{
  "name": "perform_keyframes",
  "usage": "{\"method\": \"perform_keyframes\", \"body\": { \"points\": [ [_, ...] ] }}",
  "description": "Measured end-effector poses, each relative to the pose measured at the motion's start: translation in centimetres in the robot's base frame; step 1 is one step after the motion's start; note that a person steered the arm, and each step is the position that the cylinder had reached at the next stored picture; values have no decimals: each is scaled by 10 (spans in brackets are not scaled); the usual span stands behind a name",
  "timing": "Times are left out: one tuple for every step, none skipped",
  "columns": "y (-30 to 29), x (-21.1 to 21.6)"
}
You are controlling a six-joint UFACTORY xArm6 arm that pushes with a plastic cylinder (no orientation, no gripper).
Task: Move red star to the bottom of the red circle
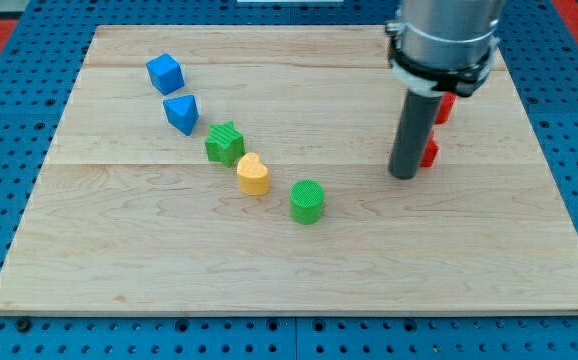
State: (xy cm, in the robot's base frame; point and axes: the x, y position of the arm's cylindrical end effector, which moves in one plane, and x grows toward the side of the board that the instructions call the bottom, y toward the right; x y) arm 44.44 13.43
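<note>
My tip [404, 174] rests on the board right of centre, touching the left side of the red star [429, 152], which the rod mostly hides. The red circle [445, 107] peeks out from behind the rod just above the star. The star lies directly below the red circle, close to it.
A blue cube [165, 73], blue triangle [181, 113], green star [225, 143], yellow heart [253, 174] and green cylinder [308, 201] run in a diagonal line across the board's left half. The yellow block seen earlier is hidden behind the arm.
</note>
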Motion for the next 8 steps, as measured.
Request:
{"method": "perform_keyframes", "body": {
  "points": [
    [9, -11],
    [-9, -8],
    [-8, -21],
    [-4, -10],
    [14, -7],
    [48, -6],
    [48, 19],
    [6, 64]
  ]
}}
